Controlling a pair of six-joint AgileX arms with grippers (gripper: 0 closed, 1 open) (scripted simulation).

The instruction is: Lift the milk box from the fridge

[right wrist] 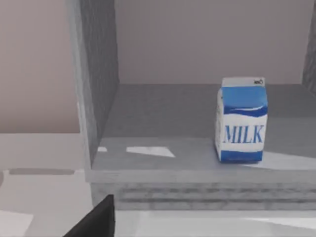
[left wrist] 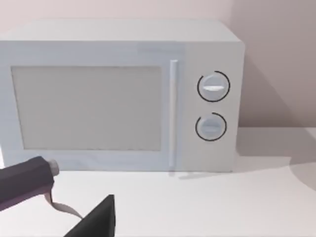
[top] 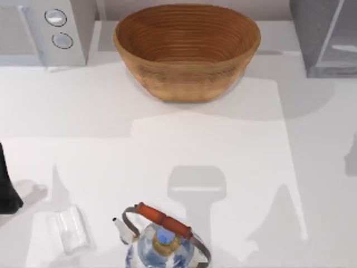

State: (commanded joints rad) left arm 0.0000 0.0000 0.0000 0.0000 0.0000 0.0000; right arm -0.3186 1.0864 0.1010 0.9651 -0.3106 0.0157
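Observation:
The milk box [right wrist: 241,120], a small blue carton with a white face reading MILK, stands upright on the floor of the fridge [right wrist: 101,84], towards one side of the open compartment. In the top view the fridge [top: 315,33] is the dark-grey speckled cabinet at the far right corner, with a pale glassy panel. My right gripper [right wrist: 94,219] shows as a dark tip in front of the fridge, well short of the carton and apart from it. My left arm [top: 6,192] rests at the table's left edge, and its gripper [left wrist: 94,222] faces the light-grey box.
A light-grey box with two round knobs [top: 56,28] stands at the far left. A large wicker basket [top: 187,50] sits at the far middle. A blue-and-white teapot with an orange handle [top: 162,240] stands at the near edge, with a clear item [top: 70,228] to its left.

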